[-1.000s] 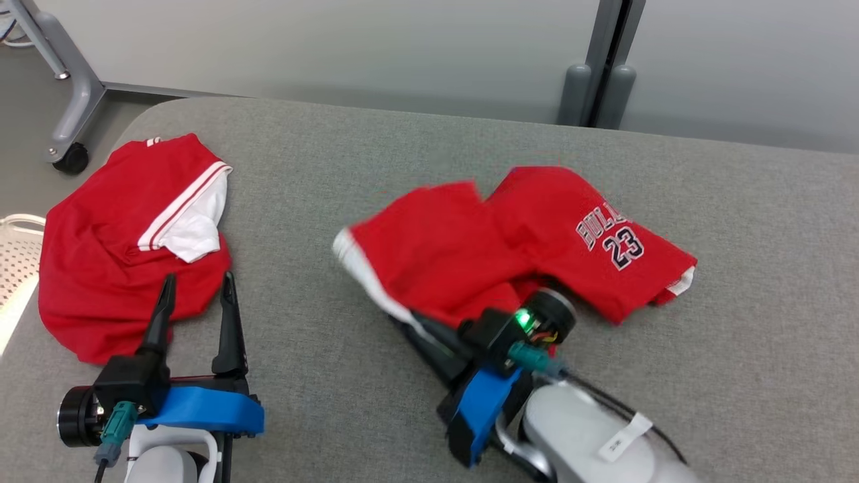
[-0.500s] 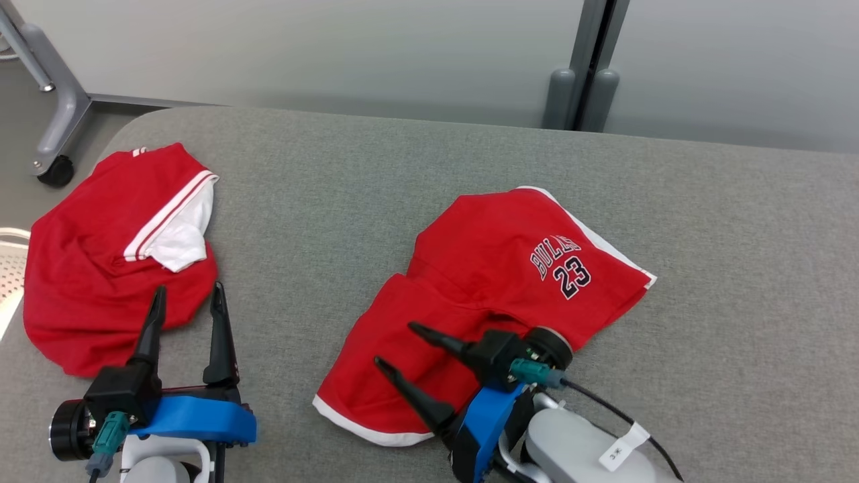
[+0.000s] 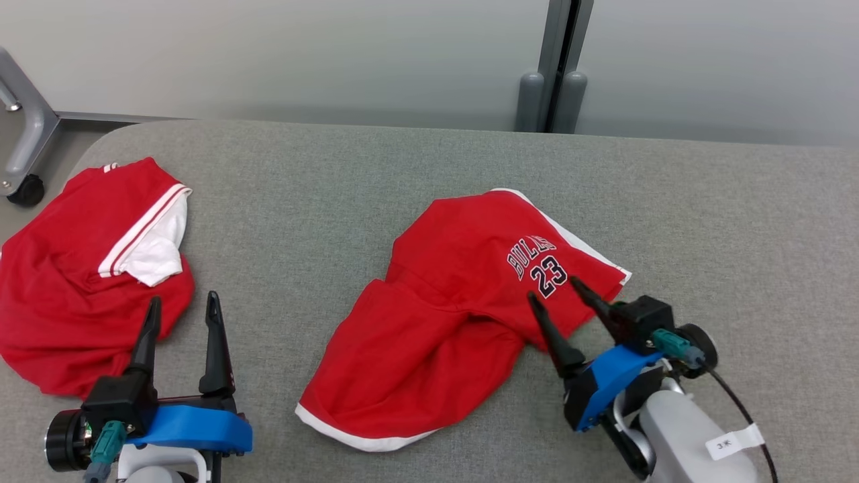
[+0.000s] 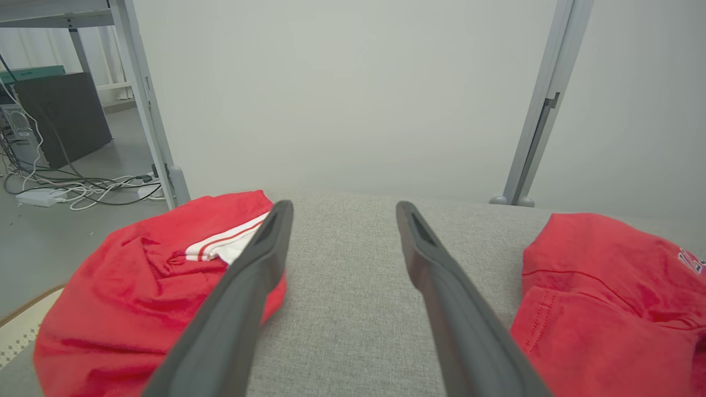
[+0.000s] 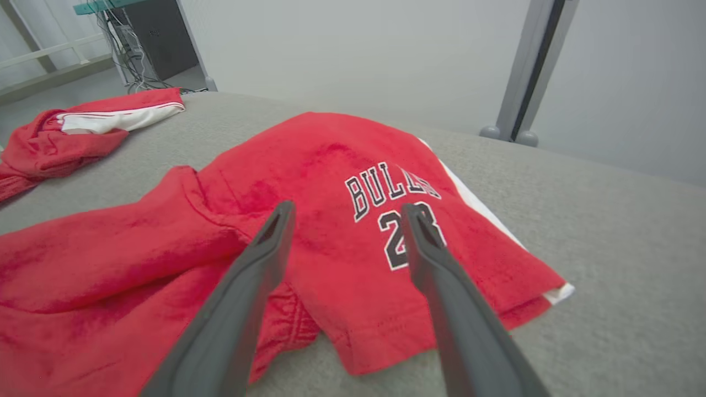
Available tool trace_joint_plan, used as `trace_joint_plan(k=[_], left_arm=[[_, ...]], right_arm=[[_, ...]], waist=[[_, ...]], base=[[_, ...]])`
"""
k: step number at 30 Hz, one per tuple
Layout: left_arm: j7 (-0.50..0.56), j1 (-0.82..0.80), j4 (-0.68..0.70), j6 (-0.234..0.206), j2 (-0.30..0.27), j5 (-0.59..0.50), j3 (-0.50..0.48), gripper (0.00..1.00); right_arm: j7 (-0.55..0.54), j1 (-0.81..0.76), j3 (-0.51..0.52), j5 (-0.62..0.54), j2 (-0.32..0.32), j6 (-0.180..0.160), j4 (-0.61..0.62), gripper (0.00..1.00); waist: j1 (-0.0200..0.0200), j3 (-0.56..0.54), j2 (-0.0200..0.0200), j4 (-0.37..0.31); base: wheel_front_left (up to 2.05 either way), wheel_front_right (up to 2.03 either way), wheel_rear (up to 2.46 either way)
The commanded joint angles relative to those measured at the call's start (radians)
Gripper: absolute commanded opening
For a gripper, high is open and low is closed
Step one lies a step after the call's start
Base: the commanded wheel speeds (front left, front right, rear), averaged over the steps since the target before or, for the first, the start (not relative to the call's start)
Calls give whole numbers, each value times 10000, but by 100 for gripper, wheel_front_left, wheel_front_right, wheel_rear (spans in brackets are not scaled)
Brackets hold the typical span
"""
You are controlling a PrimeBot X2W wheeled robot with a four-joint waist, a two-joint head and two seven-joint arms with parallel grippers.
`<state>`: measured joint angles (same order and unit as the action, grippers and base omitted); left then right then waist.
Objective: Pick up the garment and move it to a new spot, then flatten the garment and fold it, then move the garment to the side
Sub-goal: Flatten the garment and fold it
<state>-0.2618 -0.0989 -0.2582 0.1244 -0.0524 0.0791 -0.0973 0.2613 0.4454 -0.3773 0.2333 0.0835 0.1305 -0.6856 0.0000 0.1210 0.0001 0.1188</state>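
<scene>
Two red pieces — crumpled striped garment (image 3: 67, 302), lettered garment (image 3: 436, 322) — lie on one grey woven table (image 3: 302, 188); both pairs of jaws gape empty.

Tabletop (image 3: 335, 174): grey woven cloth cover, matt, coarse visible weave. Garment (image 3: 436, 315): soft red cloth, matt, slightly fuzzy nap, stitched hem. It has white cloth side trim, and the lettering looks printed, flat black with white outline. Second garment (image 3: 60, 282): same kind of red matt cloth, creased, white panel with a red-striped band. Left pincer (image 3: 183, 298) and right pincer (image 3: 552, 288): dark grey fingers, smooth matt, plastic or rubber, can't tell which. Blue mount (image 3: 194, 426) under the left fingers: smooth plastic, light sheen. Forearm shell (image 3: 678, 436): pale plastic, smooth, mildly glossy. White tag (image 3: 733, 443) on it looks like paper. Post (image 3: 556, 47): grey painted metal, satin. Wall panel (image 3: 268, 54): smooth, matt, pale grey.
</scene>
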Motion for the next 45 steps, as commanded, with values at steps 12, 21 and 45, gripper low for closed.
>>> trace_joint_plan(k=[12, 21, 45], left_arm=[[-48, -403, 44, 68, 19, 87, 293, 100], [-47, -652, -75, 71, 26, 234, 440, 100], [-48, -422, -179, -110, 27, 476, 734, 100]], right_arm=[[55, 1167, 3416, -2150, 435, 5, -1832, 100], [-4, 2201, 4353, -3000, 311, 5, -4235, 100], [55, 4090, -1395, 1584, -310, 5, -481, 0]], waist=[[0, 574, -1, 320], [0, 840, -1, 581], [0, 363, -1, 1041]], base=[[0, 0, 0], [0, 0, 0], [0, 0, 0]])
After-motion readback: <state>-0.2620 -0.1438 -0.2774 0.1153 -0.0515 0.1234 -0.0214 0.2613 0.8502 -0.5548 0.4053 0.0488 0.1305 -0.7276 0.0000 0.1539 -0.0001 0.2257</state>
